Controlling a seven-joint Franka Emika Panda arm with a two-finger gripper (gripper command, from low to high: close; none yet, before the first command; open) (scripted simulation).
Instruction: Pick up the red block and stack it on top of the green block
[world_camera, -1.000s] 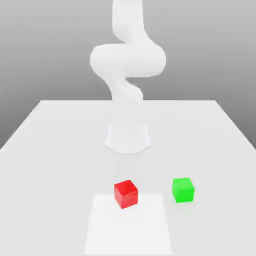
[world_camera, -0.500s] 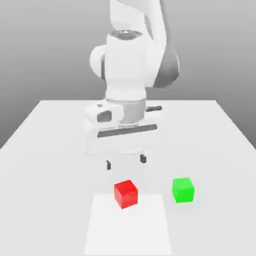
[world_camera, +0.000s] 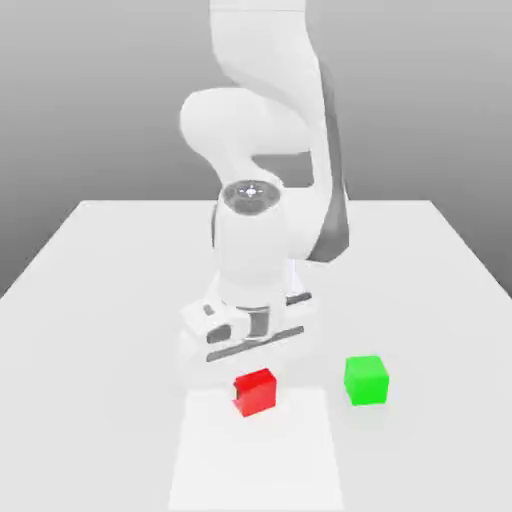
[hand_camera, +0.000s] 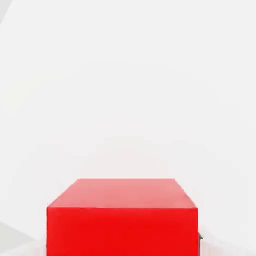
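1. My fingers (world_camera: 254, 392) are down at the red block (world_camera: 256, 391) and clamped on it, the hand sitting low right over it.
2. From the hand view, the red block (hand_camera: 122, 220) looms big and square-on, its top face and one side plain to see.
3. The block rests on the counter (world_camera: 100, 300), at the far edge of a paler square patch (world_camera: 255, 460) near the front.
4. Off to the exterior view's right, the green block (world_camera: 366, 380) sits on the counter too, near the red one but apart from it, nothing on top.
5. Behind, my white arm (world_camera: 262, 250) rises, bent over the blocks, against a grey backdrop.
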